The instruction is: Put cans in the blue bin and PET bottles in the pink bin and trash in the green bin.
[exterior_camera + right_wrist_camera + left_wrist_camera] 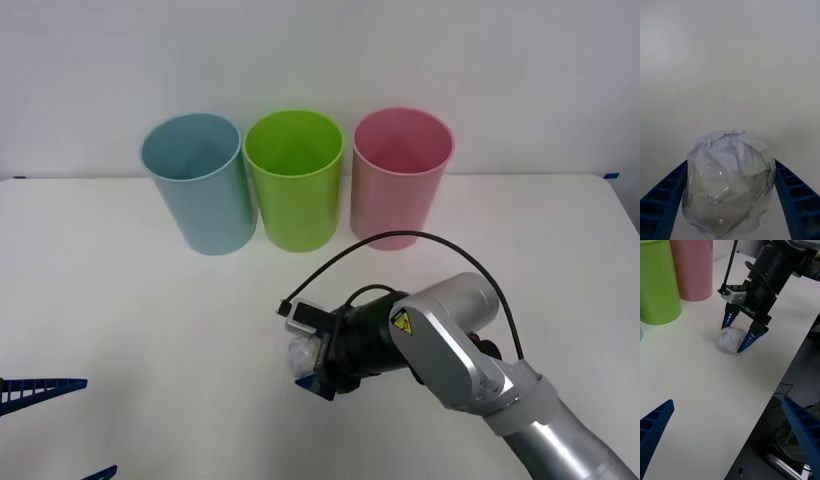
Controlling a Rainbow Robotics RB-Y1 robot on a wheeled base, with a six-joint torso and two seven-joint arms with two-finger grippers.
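We pinch the crumpled paper trash (731,339) on the table with our right gripper (738,342) — bound for green bin (294,178); left gripper (730,423) idle, fingers spread.

Front cam: we look down from above at the surface (120,300). R wrist cam sits close on the trash (728,183); L wrist cam sees the same trash from farther off.

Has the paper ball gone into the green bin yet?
No, the paper ball sits on the table between the right pincer's fingers, apart from the green bin.
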